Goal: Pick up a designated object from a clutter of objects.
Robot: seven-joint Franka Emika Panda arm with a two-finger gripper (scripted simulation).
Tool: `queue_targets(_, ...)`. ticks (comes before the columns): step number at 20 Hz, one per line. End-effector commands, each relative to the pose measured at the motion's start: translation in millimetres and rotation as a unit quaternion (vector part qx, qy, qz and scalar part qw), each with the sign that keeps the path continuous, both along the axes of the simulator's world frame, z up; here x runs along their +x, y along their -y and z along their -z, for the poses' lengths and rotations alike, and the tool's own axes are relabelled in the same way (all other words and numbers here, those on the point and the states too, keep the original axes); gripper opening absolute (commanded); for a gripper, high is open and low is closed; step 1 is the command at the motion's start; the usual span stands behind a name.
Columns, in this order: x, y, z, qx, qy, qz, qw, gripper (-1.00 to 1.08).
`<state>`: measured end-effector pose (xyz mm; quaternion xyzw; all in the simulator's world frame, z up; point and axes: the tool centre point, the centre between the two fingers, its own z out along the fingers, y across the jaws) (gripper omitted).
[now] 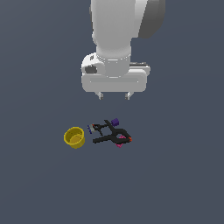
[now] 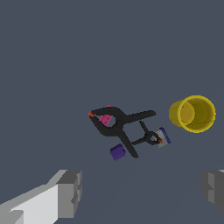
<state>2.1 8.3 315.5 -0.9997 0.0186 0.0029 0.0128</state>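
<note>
Nearest to the wrist camera are the two grey fingers (image 2: 70,192) of the hand (image 1: 113,95), which are spread wide with nothing between them; the hand hangs above the counter (image 1: 175,175), well apart from everything.

Below it lies the clutter of objects. The purple block (image 2: 117,152) sits on the counter just beside the long handle of the large black clamp (image 2: 114,124), perhaps touching it; I cannot tell for sure.

I think the main risk is this closeness. If the hand comes down with one finger on the clamp handle, it may push the clamp, which can knock the block away or get pinched together with it. The block is also tiny, so a small error in centering could make the fingers close on air or tip it out. The pink piece (image 2: 105,119) lies under the clamp's jaws and looks less in the way.

By count I see:
- one yellow cup (image 2: 193,113)
- two black clamps, large and small clamp (image 2: 151,138)
- one pink piece
- one blue piece (image 2: 165,135)
- one purple block
</note>
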Motion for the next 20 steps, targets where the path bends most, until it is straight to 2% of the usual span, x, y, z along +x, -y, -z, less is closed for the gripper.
queue_targets(1, 0, 0, 0, 0.000, 0.000, 0.000, 1.0000, 1.00)
queue_targets(11, 1, 12, -3, 0.003, 0.008, 0.007, 0.9999, 1.00)
queue_targets(20, 1, 12, 1, 0.003, 0.008, 0.014, 0.9999, 1.00)
